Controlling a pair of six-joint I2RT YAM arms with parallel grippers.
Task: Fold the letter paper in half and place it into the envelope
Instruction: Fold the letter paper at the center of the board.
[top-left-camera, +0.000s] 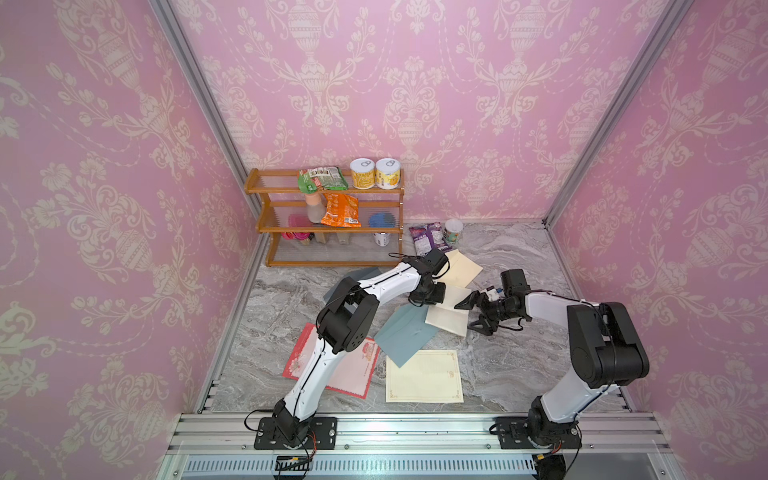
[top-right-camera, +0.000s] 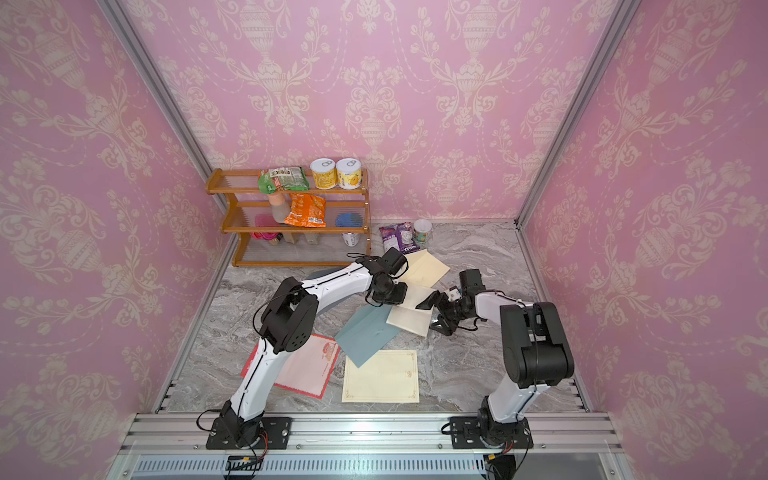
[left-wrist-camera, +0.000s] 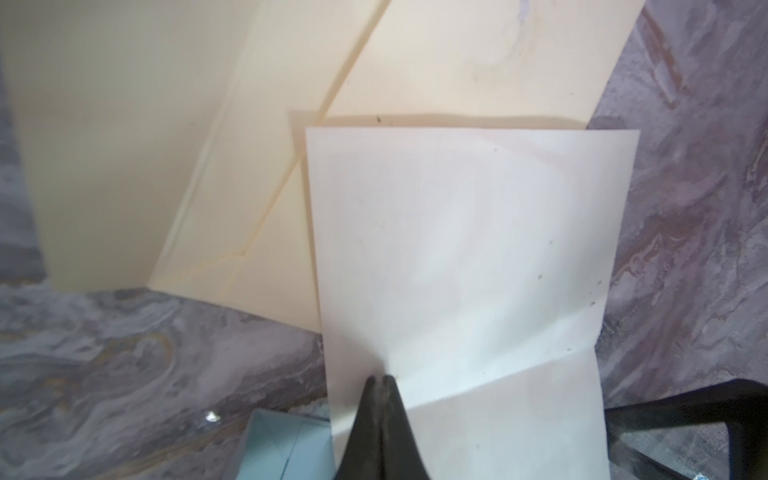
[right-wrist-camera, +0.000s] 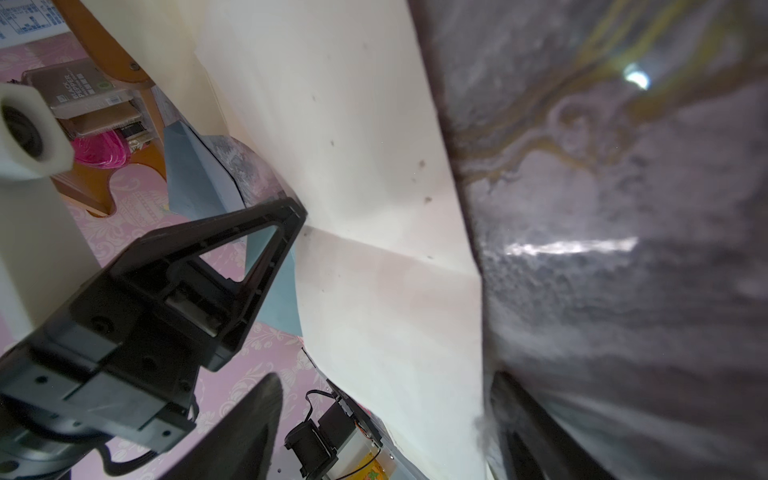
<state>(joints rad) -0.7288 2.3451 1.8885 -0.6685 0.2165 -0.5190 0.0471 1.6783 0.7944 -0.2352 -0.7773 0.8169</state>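
The cream letter paper (top-left-camera: 446, 320) (top-right-camera: 409, 320) lies mid-table with a crease across it (left-wrist-camera: 498, 365); the half beyond the crease (right-wrist-camera: 353, 124) tilts up. My left gripper (left-wrist-camera: 382, 378) (top-left-camera: 430, 302) is shut, its tips pressing on the paper at the crease. My right gripper (top-left-camera: 465, 316) (right-wrist-camera: 374, 436) is open, its jaws standing either side of the paper's right edge. A cream envelope (top-left-camera: 467, 266) (left-wrist-camera: 249, 166) with its flap open lies just behind the paper. A blue-grey envelope (top-left-camera: 405, 332) lies partly under its left side.
A bordered cream sheet (top-left-camera: 424, 376) and a red-edged pink sheet (top-left-camera: 357, 370) lie near the front. A wooden shelf (top-left-camera: 270, 224) with cans and snack bags stands at the back left. A purple bag (top-left-camera: 430, 235) and a cup (top-left-camera: 453, 230) sit behind the envelope.
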